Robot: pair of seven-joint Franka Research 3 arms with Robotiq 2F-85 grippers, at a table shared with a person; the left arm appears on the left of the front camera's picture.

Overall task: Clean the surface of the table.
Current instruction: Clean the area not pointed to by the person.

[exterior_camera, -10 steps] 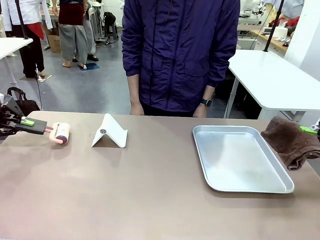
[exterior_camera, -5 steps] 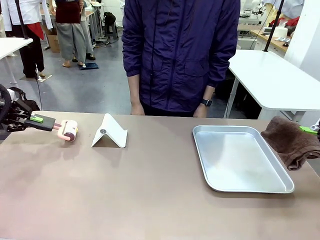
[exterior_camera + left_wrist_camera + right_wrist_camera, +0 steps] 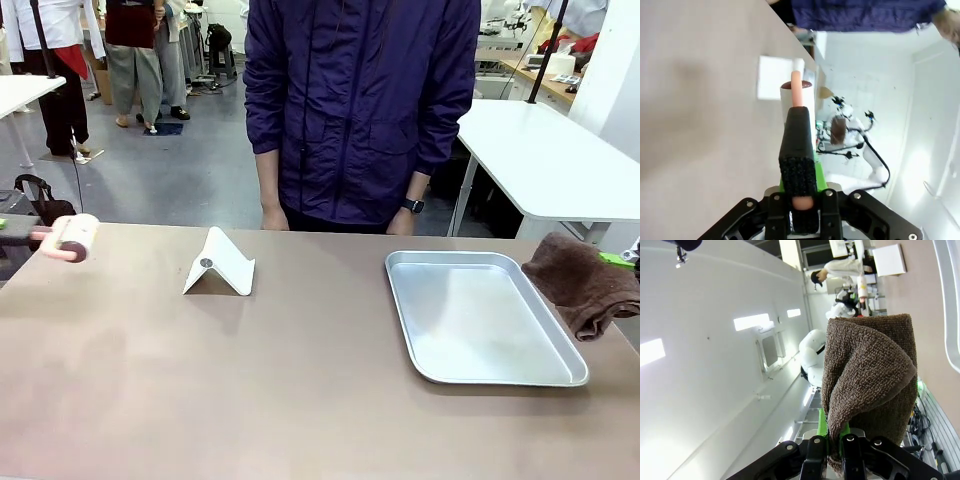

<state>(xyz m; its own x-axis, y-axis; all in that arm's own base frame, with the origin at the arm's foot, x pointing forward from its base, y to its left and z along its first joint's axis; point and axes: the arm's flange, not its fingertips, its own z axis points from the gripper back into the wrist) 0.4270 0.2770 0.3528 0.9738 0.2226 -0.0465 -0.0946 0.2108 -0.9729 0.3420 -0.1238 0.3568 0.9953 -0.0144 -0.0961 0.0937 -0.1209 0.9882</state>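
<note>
The left gripper (image 3: 799, 150) is clamped on a lint roller (image 3: 75, 238), held at the far-left corner of the table (image 3: 300, 380) and seemingly lifted off it. The right gripper (image 3: 833, 436) is shut on a brown cloth (image 3: 580, 285) beside the tray (image 3: 404, 262). The roller should be set flat and drawn in straight, overlapping strokes, with the white stand (image 3: 220, 266) skirted.

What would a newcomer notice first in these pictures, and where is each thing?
A brown towel hangs bunched in the right hand at the right edge of the table, next to a bare silver tray. At the far left corner, the left hand holds a pink lint roller. A person in a dark blue jacket stands at the far side.
</note>
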